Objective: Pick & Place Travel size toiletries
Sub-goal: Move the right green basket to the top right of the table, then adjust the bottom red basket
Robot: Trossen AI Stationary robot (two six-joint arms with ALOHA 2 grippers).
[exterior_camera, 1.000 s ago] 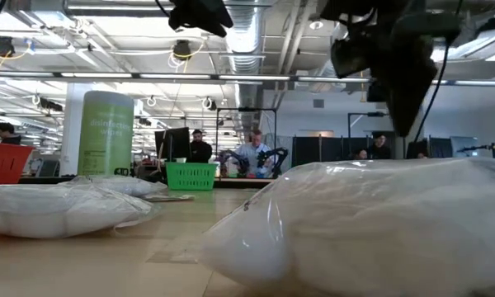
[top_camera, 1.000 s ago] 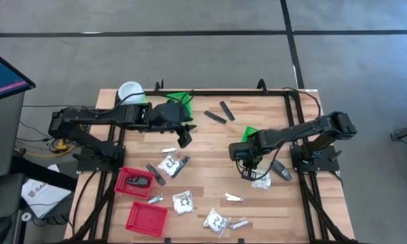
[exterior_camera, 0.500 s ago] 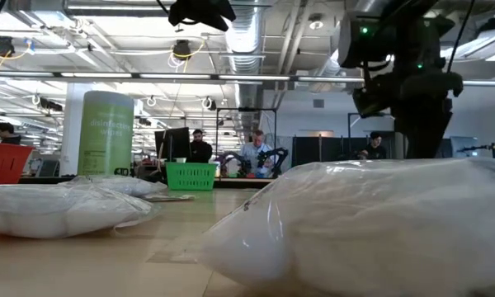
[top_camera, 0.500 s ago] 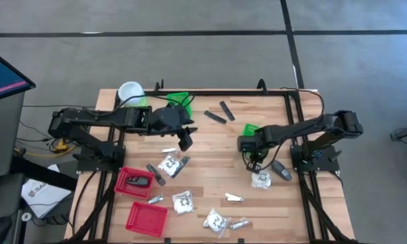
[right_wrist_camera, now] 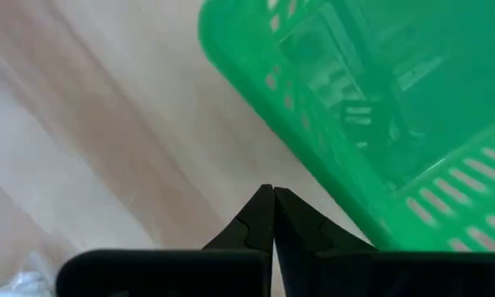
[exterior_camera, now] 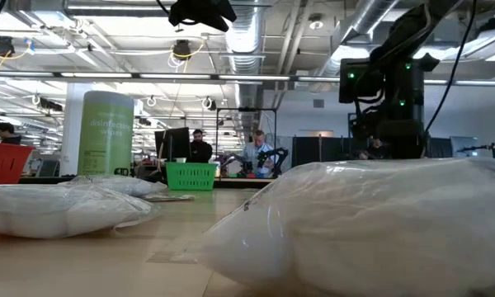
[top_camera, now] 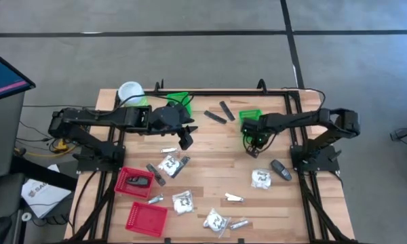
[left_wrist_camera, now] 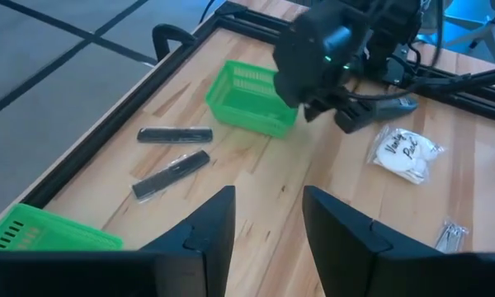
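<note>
Wooden table top [top_camera: 210,146] carries the toiletries all over: white packets [top_camera: 168,165] and silvery sachets [top_camera: 234,198] mostly on the near half, two dark sticks [top_camera: 214,116] at the far edge, one dark oval piece [top_camera: 281,169] beside a packet [top_camera: 261,178] on the right. I keep the right gripper [top_camera: 252,141] low at the near edge of the green basket [top_camera: 251,116], tips pressed together w/ nothing between them in the wrist view; I judge it is pushing this basket toward the far edge, and nothing lies inside. Left gripper [left_wrist_camera: 268,223] hovers mid-table near the other green basket [top_camera: 179,99], fingers apart and empty, prob. waiting. Red baskets [top_camera: 134,181] stand near left, one holding a dark item.
</note>
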